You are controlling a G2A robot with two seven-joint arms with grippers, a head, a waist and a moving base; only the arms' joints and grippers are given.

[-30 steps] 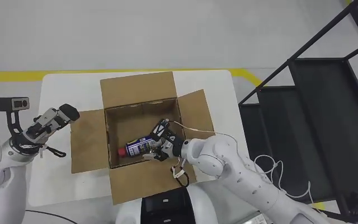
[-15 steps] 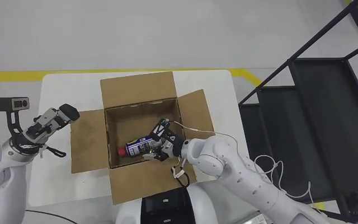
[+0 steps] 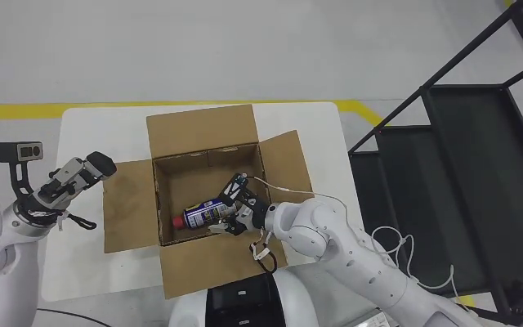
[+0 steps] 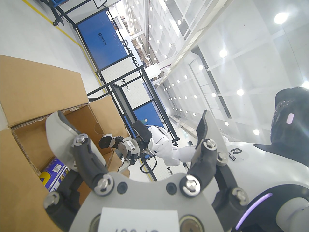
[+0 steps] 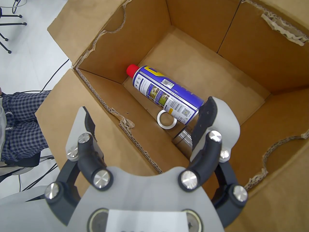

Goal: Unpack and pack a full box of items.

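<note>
Right wrist view shows you the right gripper (image 5: 147,108) spread wide and holding nothing, above the open box (image 5: 144,25). One finger (image 5: 207,114) sits just beside the base of the can (image 5: 166,92); you cannot tell if they touch. The can lies on its side on the box floor, red cap toward a wall, a metal cylinder (image 5: 166,120) just beside it. Your left gripper (image 3: 90,167), also spread and empty, hangs beyond the box's left flap.

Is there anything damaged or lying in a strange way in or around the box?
Yes. The box has ragged, torn edges along its flaps. Inside, the spray can lies on its side on the bottom, with a metal tube beside its base.
</note>
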